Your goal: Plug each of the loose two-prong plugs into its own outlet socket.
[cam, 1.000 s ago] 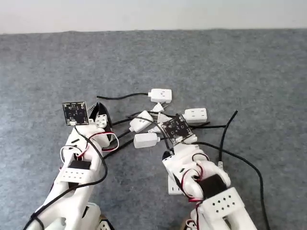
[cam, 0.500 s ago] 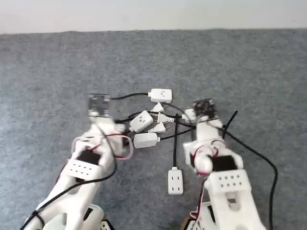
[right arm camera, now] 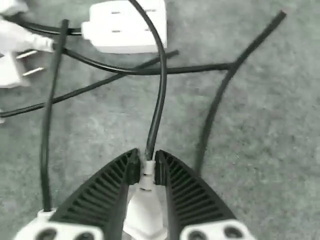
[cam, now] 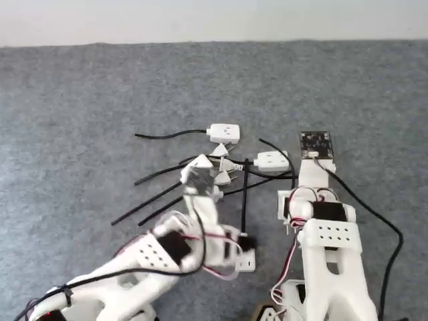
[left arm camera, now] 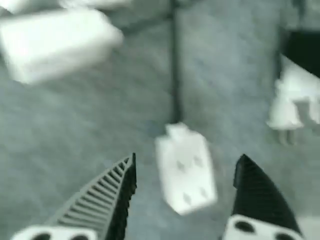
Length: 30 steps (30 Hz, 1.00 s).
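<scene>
Right now my left gripper (left arm camera: 189, 159) hangs over the near socket (left arm camera: 186, 170) with its fingers (left arm camera: 117, 190) spread wide, one on each side of it and neither touching. That socket lies flat on the table (cam: 80, 100) close to the front edge, about midway along it, slots facing up. Its black cord (left arm camera: 174, 75) runs away toward the table's middle. From the high view, my left arm (cam: 154, 257) slants in from the front left corner and covers part of that socket. My right gripper (right arm camera: 146, 161) is pressed together on a white cord end (right arm camera: 145, 212), pinching it just where the held cord (right arm camera: 161, 85) leaves it. I cannot tell whether that white piece has prongs. The held cord curves away and passes over the right socket (right arm camera: 125, 22), which sits right of the table's middle. A plug (right arm camera: 12, 72) with two bare prongs lies just beside that socket. More plugs (cam: 224, 165) are bunched at the table's middle, with the far socket (cam: 224, 132) just beyond them toward the far edge. Loose cords (cam: 154, 200) fan out from the bunch toward the left edge.
</scene>
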### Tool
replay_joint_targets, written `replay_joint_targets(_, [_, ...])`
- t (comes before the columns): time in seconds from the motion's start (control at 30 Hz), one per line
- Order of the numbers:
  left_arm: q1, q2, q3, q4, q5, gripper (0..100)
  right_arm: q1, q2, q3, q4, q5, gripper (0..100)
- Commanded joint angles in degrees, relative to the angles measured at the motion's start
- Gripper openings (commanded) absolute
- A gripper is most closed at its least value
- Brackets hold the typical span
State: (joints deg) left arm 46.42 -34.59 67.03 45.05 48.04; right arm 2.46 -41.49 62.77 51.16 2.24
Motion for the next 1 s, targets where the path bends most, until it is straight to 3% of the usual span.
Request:
replay_joint_targets(0.0, [6.1, -1.1, -2.9, -0.4, 3.2, 30, 2.0, 0.1, -3.6, -1.3, -0.8, 0.8])
replay_joint_targets(0.2, [8.2, 0.8, -2.6, -0.4, 3.2, 30, 3.0, 0.1, -3.6, -1.5, -0.8, 0.8])
replay_joint_targets(0.53, [6.1, 28.7, -15.5, 0.3, 3.3, 30, 2.7, 0.0, -3.6, -1.2, -0.8, 0.8])
replay_joint_targets(0.7, [6.0, 35.3, -21.1, 0.9, 4.8, 29, 2.7, 0.0, -3.6, -1.1, -0.8, 0.8])
replay_joint_targets(0.8, [5.8, 34.6, -21.1, 0.7, 4.5, 19, 2.7, 0.0, -3.6, -1.1, -0.8, 0.8])
replay_joint_targets(0.9, [2.8, 34.4, -21.3, 0.5, 3.0, 0, 2.7, 0.0, -3.6, -1.2, -0.8, 0.8])
replay_joint_targets(0.97, [0.0, 34.4, -21.2, 0.9, 2.3, 3, 2.7, 0.0, -3.6, -1.2, -0.8, 0.8])
